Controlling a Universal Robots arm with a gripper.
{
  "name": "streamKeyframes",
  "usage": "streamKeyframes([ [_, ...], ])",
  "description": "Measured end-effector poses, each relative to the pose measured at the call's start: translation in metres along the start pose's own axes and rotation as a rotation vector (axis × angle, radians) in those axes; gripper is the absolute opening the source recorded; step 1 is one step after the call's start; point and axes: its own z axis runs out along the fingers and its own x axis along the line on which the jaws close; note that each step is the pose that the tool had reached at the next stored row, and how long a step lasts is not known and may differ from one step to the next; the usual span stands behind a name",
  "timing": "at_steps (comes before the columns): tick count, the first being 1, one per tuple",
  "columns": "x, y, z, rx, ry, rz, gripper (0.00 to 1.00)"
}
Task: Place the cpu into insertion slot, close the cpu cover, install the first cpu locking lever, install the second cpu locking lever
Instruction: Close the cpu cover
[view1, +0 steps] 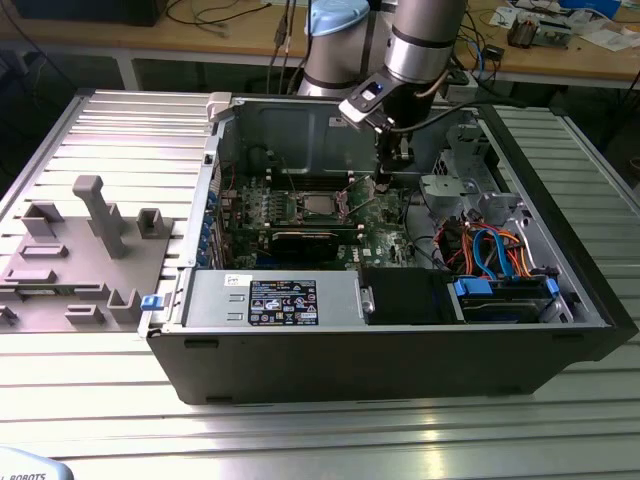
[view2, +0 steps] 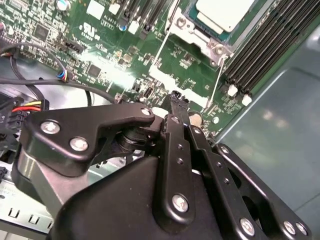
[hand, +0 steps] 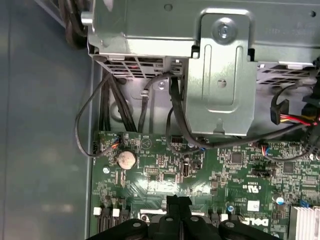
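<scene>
The small, flat, silvery-grey square cpu (view2: 225, 11) sits in the dark, metal-rimmed insertion slot (view1: 302, 205) on the green motherboard (hand: 210, 170), at mid-frame in the exterior view. The black two-finger gripper (view2: 176, 96) hangs near it, toward the exterior view's right, fingertips pressed together with nothing between them

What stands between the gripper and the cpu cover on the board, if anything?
Nothing visible does. In the second wrist view the gripper hangs over bare green board, short of the cpu cover that lies around the cpu. A thin locking lever runs beside that gap, not across it.
</scene>
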Motion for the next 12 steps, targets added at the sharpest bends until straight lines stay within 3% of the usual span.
streamKeyframes([
  [7, 0.0009, 0.0099, 0.0072, 0.012, 0.0027, 0.0, 0.11],
  [12, 0.001, 0.0108, 0.0131, 0.0141, 0.0097, 0.0, 0.11],
])
